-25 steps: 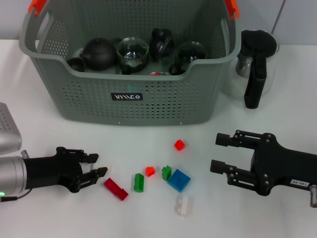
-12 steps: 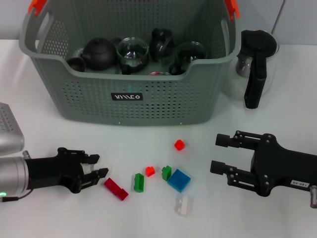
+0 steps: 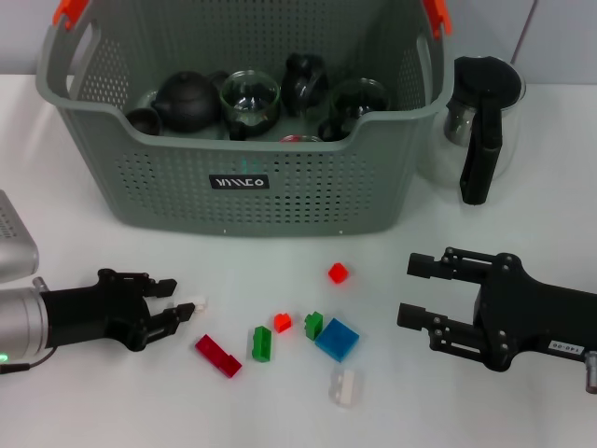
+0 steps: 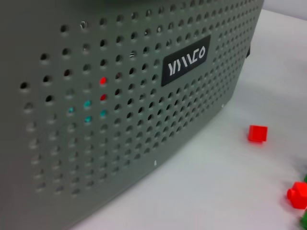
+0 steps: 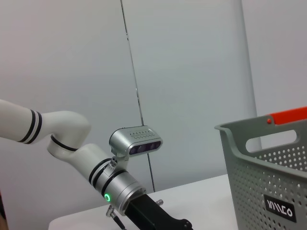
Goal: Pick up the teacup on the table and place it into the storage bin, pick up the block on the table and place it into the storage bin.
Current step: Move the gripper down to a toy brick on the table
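Blocks were seen scattered on the desk (image 3: pixel 112 252) in front of the bin (image 3: pixel 308 187): a red bar (image 3: pixel 218 355), a green block (image 3: pixel 263 343), a small red block (image 3: pixel 282 322), a second green block (image 3: pixel 313 324), a blue block (image 3: pixel 337 339), a white block (image 3: pixel 345 385), and a red cube (image 3: pixel 338 273) set apart, nearer the bin's front wall. Open desk was left between the cluster and the bin, and on both flanks. The left end effector (image 3: pixel 177 308) was held low at the desk's left, just beside the red bar, its fingers part open, a small white block (image 3: pixel 198 304) at their tips. The right end effector (image 3: pixel 424 291) was held released at the right, well apart from the blocks, fingers spread. A black teapot (image 3: pixel 187 98) and glass cups (image 3: pixel 250 98) were seen inside the bin. A jug (image 3: pixel 483 117) stood just beside the bin's right edge. No teacup could be made out on the desk.
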`<state>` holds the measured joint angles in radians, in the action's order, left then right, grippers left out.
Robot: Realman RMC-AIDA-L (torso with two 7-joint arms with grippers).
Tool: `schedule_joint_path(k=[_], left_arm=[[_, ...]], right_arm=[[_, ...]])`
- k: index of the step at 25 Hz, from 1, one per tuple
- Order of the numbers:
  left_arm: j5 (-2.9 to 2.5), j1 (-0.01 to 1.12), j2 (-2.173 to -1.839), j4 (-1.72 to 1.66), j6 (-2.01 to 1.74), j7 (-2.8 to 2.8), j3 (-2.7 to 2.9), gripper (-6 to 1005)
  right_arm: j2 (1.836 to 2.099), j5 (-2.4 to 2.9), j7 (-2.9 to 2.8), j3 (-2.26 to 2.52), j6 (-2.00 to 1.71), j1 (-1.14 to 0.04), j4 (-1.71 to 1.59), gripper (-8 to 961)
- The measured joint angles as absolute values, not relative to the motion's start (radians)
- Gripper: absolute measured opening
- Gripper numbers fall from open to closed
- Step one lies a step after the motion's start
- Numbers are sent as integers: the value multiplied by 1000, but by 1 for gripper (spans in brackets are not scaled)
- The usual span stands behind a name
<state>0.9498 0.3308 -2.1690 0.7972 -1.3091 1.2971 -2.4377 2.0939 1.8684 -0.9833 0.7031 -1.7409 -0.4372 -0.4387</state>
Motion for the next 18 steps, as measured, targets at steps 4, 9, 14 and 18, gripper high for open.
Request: schedule_joint_path(k=[4,9,14,18], left_arm=[[946,330,-2169,799,-1319,1299,-2432,372],[944,330,-2170,796,-1317,1296,-2419,355],[943,331,-2171,795,-1312,1297,-2416,338],[943,331,-2171,795,-1312,1302,-2416,324]], right_arm=[[2094,1868,-983,703,-1741,-437,-439,625],[2094,1868,-983,702,-1741,-437,-439,625],[2094,1868,-983,702,-1741,-436,-439,625],[2094,1868,-983,702,-1741,-435,-439,624]])
